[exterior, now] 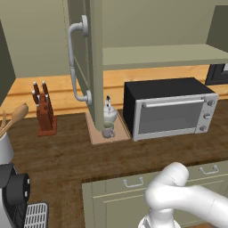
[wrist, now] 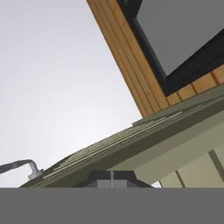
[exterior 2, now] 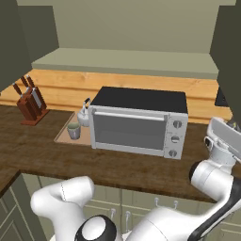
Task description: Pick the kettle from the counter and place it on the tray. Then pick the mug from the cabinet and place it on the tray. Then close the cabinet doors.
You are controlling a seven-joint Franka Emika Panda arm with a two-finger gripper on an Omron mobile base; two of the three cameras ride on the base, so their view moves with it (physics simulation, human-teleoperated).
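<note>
We find kettle (exterior: 109,114) and mug (exterior: 107,132) both on tray (exterior: 95,133), on table (exterior: 67,156) beside toaster oven (exterior: 171,107). Cabinet door (exterior: 84,58) open. End effector (wrist: 112,179) fingertips together, gripping nothing.

Silver toaster oven (exterior: 171,107), knife block (exterior: 44,112) and wooden spoon (exterior: 14,118)

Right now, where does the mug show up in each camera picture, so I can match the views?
Left base view: the mug stands left of centre on the tray, just in front of the kettle.
Right base view: the mug stands left of centre, on the tray.
Hand view: it looks elsewhere, along a cabinet door's edge.
Shared landmark: the toaster oven, to the mug's right in both base views.
</note>
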